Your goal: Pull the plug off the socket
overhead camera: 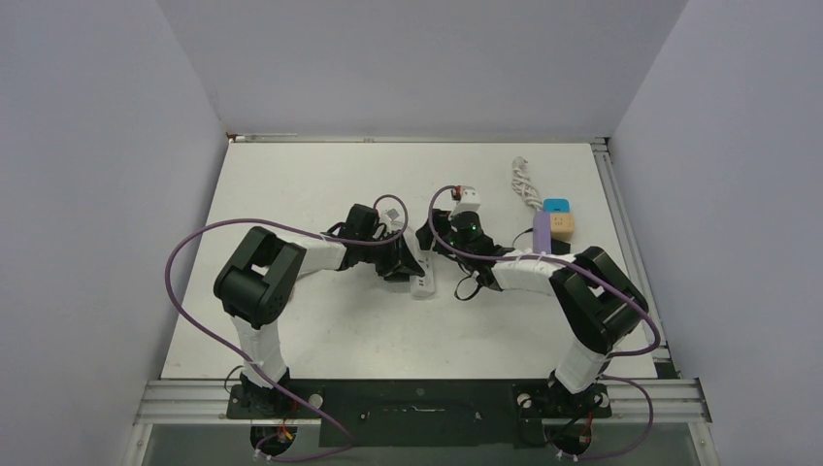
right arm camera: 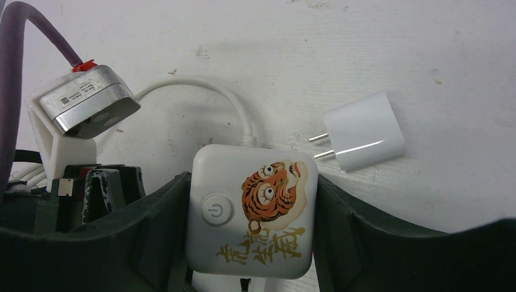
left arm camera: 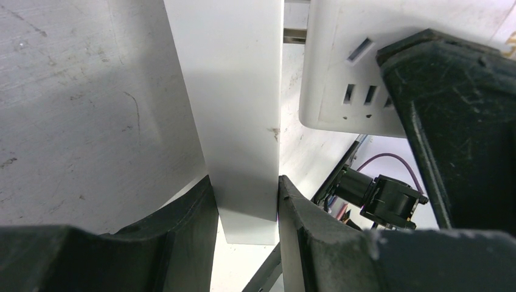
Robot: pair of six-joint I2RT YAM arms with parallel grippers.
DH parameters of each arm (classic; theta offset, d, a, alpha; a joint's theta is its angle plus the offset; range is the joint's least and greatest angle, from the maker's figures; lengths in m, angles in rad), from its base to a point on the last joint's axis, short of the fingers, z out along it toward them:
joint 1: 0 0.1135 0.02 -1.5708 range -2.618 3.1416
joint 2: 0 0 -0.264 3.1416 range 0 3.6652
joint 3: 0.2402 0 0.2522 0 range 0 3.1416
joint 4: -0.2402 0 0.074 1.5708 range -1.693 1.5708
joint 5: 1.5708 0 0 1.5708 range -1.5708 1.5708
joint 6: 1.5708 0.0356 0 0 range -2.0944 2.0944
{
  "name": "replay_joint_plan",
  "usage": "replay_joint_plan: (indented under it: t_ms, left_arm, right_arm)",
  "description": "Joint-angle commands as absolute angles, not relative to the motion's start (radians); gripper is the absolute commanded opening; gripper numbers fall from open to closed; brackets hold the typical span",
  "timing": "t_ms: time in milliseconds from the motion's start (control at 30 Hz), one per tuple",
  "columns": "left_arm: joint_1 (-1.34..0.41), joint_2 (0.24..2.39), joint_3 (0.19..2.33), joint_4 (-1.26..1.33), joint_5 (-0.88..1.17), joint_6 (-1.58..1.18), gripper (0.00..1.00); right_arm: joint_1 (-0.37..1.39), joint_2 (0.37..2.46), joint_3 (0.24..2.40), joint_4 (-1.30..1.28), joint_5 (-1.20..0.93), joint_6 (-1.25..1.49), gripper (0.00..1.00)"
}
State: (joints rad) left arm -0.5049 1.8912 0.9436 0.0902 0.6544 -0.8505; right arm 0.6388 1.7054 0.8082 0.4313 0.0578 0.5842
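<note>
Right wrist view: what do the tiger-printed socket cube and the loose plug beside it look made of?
The socket cube looks like white plastic, smooth, with rounded moulded corners and a printed tiger. The plug has a glossy white plastic body, judging by the bright streak along it; its two round pins look metallic.

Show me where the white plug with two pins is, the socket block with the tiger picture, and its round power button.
white plug (right arm camera: 365, 139): right wrist view, on its rounded body.
socket block (right arm camera: 268, 201): right wrist view, on its printed face.
power button (right arm camera: 216, 210): right wrist view, on its centre.
</note>
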Motion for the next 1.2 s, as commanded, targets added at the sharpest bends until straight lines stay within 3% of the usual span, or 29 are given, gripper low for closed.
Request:
replay_joint_plan:
  t_ms: [0, 267, 800, 1167]
  left_arm:
    - [-0.486, 1.925, 0.944, 0.022, 0.506, -0.785, 0.0]
    - [-0.485, 1.925, 0.946, 0.018, 0.505, -0.782, 0.0]
    - [-0.485, 1.931, 0.948, 0.015, 0.504, -0.781, 0.0]
    - [-0.481, 1.915, 0.938, 0.02, 0.485, -0.785, 0.0]
  right_arm:
    - [0.599, 1.654, 0.828, 0.442, 0.032, 0.538, 0.05]
    - [0.56, 1.652, 0.813, 0.467, -0.036, 0.562, 0.05]
    - [0.647, 1.641, 0.849, 0.404, 0.121, 0.472, 0.05]
    - [0.604, 1.608, 0.824, 0.422, 0.068, 0.512, 0.05]
